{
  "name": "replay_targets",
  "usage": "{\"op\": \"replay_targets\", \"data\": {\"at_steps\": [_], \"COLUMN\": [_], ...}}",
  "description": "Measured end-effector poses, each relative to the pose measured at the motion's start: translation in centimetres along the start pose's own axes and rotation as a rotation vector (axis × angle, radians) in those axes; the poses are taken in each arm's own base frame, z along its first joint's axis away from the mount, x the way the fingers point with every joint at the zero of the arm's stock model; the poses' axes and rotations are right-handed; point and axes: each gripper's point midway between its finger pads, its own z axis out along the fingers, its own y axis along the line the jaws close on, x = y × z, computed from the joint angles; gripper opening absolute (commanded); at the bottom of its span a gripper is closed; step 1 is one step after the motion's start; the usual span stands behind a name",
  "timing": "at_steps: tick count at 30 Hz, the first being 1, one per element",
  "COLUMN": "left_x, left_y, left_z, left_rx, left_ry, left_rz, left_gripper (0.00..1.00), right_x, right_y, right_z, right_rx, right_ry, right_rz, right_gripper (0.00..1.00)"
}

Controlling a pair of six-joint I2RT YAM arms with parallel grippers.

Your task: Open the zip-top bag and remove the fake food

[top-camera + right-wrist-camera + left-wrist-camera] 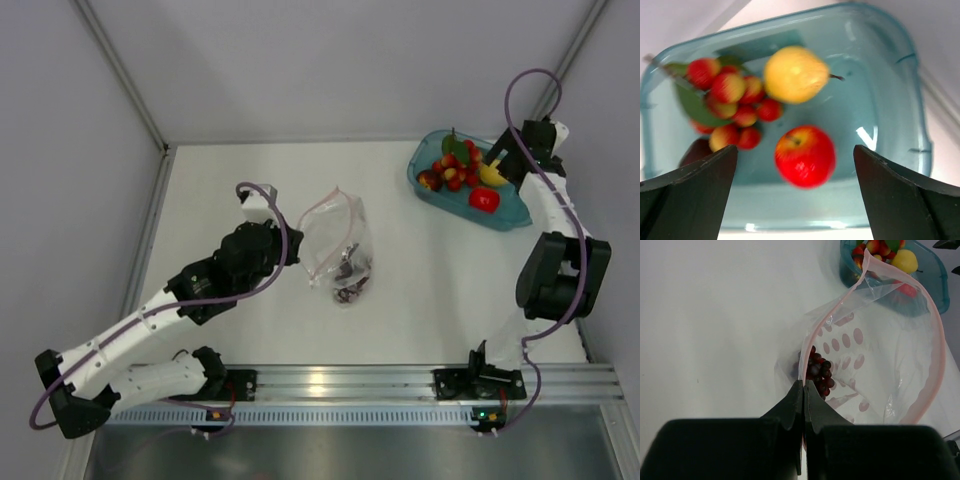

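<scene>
Centrally in the overhead view, the zip-top bag [337, 245] lies open-mouthed, grapes [352, 272] inside. At the left wrist, the left gripper [804, 390] is clamped on its pink rim. At the right wrist, the right gripper [795, 155] gapes wide, empty, over the teal tub [880, 100] containing apple [805, 156], pear [794, 74] and berries [735, 100].

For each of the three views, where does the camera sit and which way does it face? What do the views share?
Top external: above and behind the robot, facing down at the table; left arm and right arm show whole.
Left wrist: on the left arm, facing along the shut left gripper into the open bag it pinches.
Right wrist: on the right arm, facing down into the tub; open right gripper frames the fruit.
Shared: tub in all three; bag in top and left wrist.
</scene>
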Motion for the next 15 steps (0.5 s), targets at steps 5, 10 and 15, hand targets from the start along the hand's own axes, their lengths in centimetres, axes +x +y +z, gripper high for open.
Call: {"op": "replay_targets", "data": {"at_steps": [5, 10, 15], "left_x": [-1.2, -1.9, -1.9], "left_y": [-1.0, -2.0, -2.6], "left_z": [0.3, 1.3, 2.4], "left_rx": [0.006, 0.005, -0.004], "left_ry": [-0.009, -0.005, 0.009], "left_rz": [-0.001, 0.003, 0.011], "left_gripper": [0.0, 0.0, 0.0], "right_x": [2.1, 4.7, 8.5], "right_y": [3.7, 10.7, 17.3], "right_z": [-5.8, -14.4, -25.3], "right_rx": [-0.23, -0.471, -0.753], "right_ry": [0.051, 0.051, 0.053], "right_rz": [0.019, -0.072, -0.193], "right_gripper": [0.85, 0.68, 0.56]}}
